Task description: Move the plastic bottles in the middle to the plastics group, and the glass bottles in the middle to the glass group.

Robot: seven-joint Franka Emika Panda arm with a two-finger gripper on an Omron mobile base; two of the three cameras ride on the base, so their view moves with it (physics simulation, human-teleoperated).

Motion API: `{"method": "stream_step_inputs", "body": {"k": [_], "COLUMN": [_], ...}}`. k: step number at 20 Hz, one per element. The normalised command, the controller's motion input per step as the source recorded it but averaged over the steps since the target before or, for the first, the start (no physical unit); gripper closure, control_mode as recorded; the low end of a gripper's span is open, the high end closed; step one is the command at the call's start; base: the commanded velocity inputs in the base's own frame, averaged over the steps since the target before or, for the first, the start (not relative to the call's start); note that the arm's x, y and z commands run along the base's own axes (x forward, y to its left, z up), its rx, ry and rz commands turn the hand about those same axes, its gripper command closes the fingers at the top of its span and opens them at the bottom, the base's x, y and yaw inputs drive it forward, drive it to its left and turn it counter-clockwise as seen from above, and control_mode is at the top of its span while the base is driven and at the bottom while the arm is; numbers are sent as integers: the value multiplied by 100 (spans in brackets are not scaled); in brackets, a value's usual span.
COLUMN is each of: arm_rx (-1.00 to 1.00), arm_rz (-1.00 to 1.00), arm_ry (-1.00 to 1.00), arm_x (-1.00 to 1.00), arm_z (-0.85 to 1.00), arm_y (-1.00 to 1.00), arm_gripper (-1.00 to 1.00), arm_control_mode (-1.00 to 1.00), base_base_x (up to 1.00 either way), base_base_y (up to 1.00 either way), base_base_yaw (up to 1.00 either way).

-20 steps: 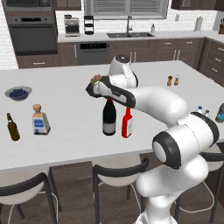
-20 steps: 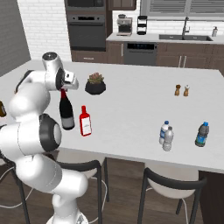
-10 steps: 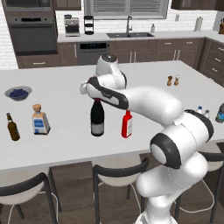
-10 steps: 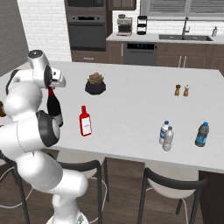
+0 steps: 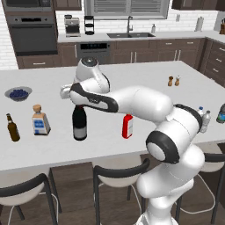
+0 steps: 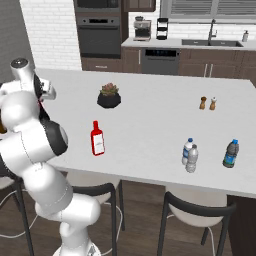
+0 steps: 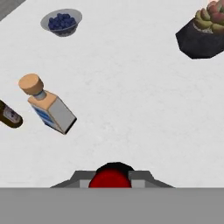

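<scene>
My gripper (image 5: 78, 104) is shut on the red foil neck of the tall dark wine bottle (image 5: 79, 126), which hangs upright left of centre on the counter. In the hand view its red top (image 7: 112, 180) sits between the fingertips (image 7: 83, 178). The slim red bottle (image 5: 127, 126) (image 6: 97, 139) stands alone mid-counter, to the right of the wine bottle. The glass group is on the left: a brown beer bottle (image 5: 12, 128) (image 7: 8, 115) and a square corked bottle (image 5: 40, 121) (image 7: 49, 108). On the right, the plastics group holds clear water bottles (image 6: 189, 155) (image 5: 203, 119) and a dark blue-green bottle (image 6: 229, 154).
A bowl of blueberries (image 5: 17, 93) (image 7: 62, 22) sits behind the glass group. A potted plant (image 6: 109, 96) (image 7: 203, 33) stands further back, behind my arm. Salt and pepper shakers (image 5: 173, 81) (image 6: 207, 103) are at the far right. Stools line the counter's near edge.
My arm has swung left carrying the wine bottle away from the red bottle and closer to the square bottle. The red bottle has stayed put.
</scene>
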Motion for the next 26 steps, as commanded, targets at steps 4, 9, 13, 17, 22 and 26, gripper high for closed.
{"method": "stream_step_inputs", "body": {"k": [4, 9, 13, 17, 22, 26], "arm_rx": [0, 0, 0, 0, 0, 0], "arm_rz": [13, 24, 22, 13, 5, 0], "arm_ry": [-1, 0, -1, -3, -1, 0], "arm_x": [0, -4, -18, -34, -20, 10], "arm_z": [8, 5, 6, 11, 6, 0], "arm_y": [85, 79, 79, 77, 76, 47], "arm_gripper": [100, 100, 100, 100, 100, 100], "arm_control_mode": [-100, -100, -100, -100, -100, -100], "base_base_x": [0, 0, 0, 0, 0, 0], "base_base_y": [0, 0, 0, 0, 0, 0], "base_base_yaw": [0, 0, 0, 0, 0, 0]}}
